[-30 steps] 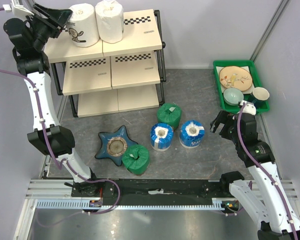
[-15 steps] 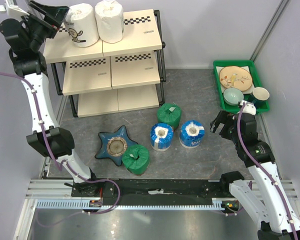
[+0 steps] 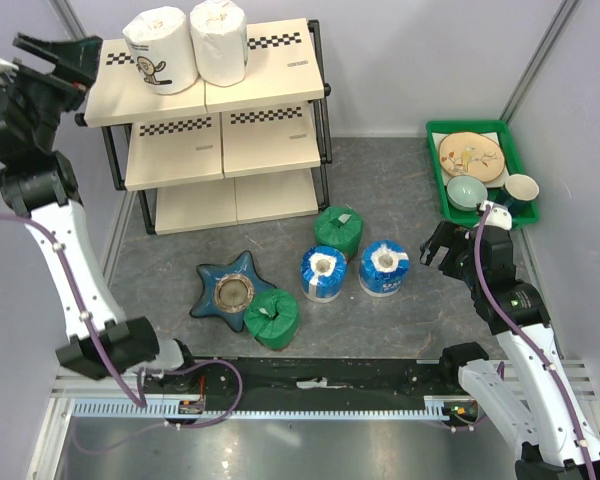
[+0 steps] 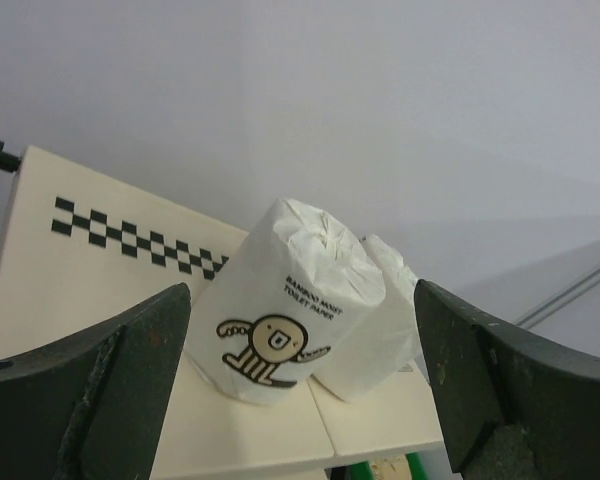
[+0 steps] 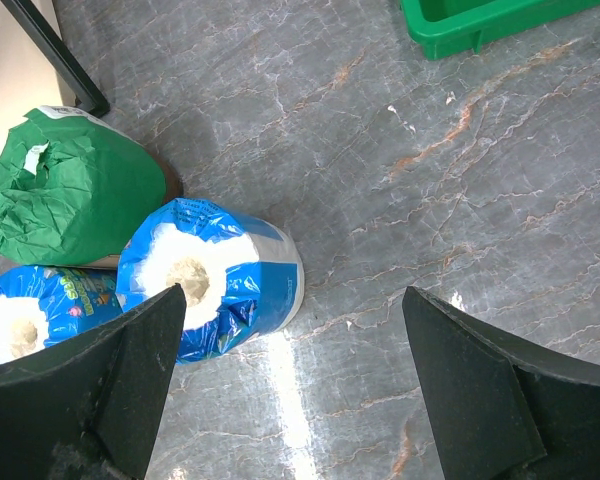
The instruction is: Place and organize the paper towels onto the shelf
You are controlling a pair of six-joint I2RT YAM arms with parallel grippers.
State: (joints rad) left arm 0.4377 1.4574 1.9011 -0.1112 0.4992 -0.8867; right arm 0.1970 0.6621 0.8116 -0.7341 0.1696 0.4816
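The white rolls (image 3: 160, 50) of the paper towels are standing upright and touching on the left part of the shelf's (image 3: 265, 95) top board. They are probably paired by colour there, leaving the right end of that board and both lower tiers bare for the rest. The two blue rolls (image 3: 323, 273) are sitting side by side on the table (image 3: 400, 330). One green roll (image 3: 338, 230) is lying just behind them near the shelf's front right leg, and the other green roll (image 3: 272, 318) is resting against the star-shaped dish (image 3: 230, 290). The left gripper (image 3: 58, 52) is hovering off the shelf's left edge with its jaws spread wide and nothing between them. The right gripper (image 3: 440, 245) is hanging just right of the blue rolls, equally wide and empty. Open table is lying between it and the green tray (image 3: 435, 160), so it seems to be getting a clean approach.
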